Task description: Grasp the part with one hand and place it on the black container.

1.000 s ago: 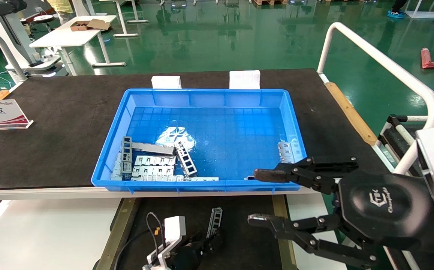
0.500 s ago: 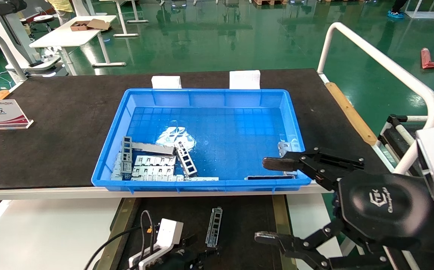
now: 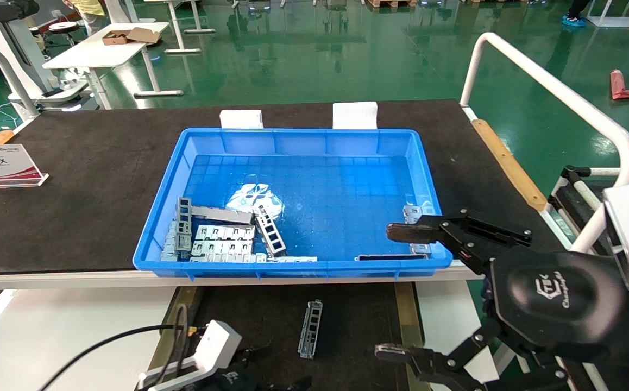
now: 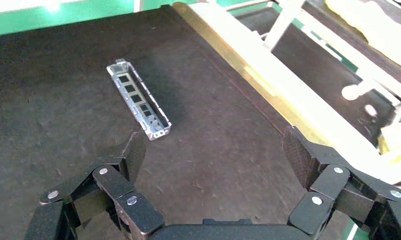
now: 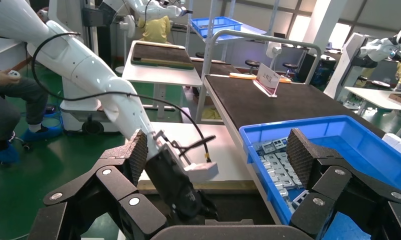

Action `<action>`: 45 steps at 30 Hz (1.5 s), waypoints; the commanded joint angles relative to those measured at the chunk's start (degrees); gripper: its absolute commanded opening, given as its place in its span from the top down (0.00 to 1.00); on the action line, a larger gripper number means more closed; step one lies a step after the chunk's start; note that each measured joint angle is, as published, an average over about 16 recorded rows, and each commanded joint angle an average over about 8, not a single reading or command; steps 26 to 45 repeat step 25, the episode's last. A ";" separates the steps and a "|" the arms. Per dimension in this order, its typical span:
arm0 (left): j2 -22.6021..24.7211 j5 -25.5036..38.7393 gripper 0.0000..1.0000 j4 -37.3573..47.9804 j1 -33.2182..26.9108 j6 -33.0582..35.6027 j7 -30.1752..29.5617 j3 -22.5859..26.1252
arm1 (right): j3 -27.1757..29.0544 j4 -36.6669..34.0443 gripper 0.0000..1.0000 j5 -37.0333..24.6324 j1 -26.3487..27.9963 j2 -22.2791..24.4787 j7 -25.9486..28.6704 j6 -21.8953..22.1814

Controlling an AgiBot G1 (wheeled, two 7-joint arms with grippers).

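On the matte black, finely textured floor of the black container (image 3: 347, 326), the part (image 3: 310, 328) lies flat and alone: a narrow silver-grey metal channel with raised side edges and a row of rectangular openings along its length. Dull brass-coloured rails (image 3: 407, 320) frame the tray on both sides. From the left wrist view the part (image 4: 138, 106) rests open side up, its thin folded walls catching light, with a small tab at each end.

Just beside it, the left gripper (image 4: 216, 160) hangs low over the same black floor with its jaws spread wide and holding nothing; the inner pads (image 4: 298, 155) carry a fine cross-hatched rubber texture, and the links are black with bright rivets. In the head view this gripper (image 3: 263, 372) sits at the near edge, below a white wrist housing and a black cable.

Beyond the container, the blue crate (image 3: 293, 269) of glossy gridded plastic sits on the dark felt-like counter (image 3: 75, 179). Against its near-left corner lies a loose heap of wider notched silver plates (image 3: 222, 239) and further channel strips.

At the crate's near-right corner the right gripper (image 3: 401, 293) is held above the counter edge, jaws spread wide and empty.
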 commanded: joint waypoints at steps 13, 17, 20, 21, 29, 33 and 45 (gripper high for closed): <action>-5.86 -4.51 0.00 0.01 1.95 15.46 11.51 -8.12 | -0.01 0.00 0.00 0.00 0.00 0.00 0.00 0.00; -6.78 -5.11 0.00 -0.05 1.27 18.36 12.87 -9.09 | -0.01 0.00 0.00 0.01 0.00 0.00 0.00 0.00; -7.46 -5.62 0.00 -0.13 0.69 20.37 13.43 -9.68 | -0.01 0.00 0.00 0.01 0.00 0.00 0.00 0.00; -7.67 -5.80 0.00 -0.16 0.53 20.97 13.57 -9.85 | -0.01 0.00 0.00 0.01 0.00 0.00 0.00 0.00; -8.18 -6.30 0.00 -0.23 0.17 22.42 13.87 -10.28 | -0.01 0.00 0.00 0.01 0.00 0.00 -0.01 0.00; -8.18 -6.30 0.00 -0.23 0.17 22.42 13.87 -10.28 | -0.01 0.00 0.00 0.01 0.00 0.00 -0.01 0.00; -8.18 -6.30 0.00 -0.23 0.17 22.42 13.87 -10.28 | -0.01 0.00 0.00 0.01 0.00 0.00 -0.01 0.00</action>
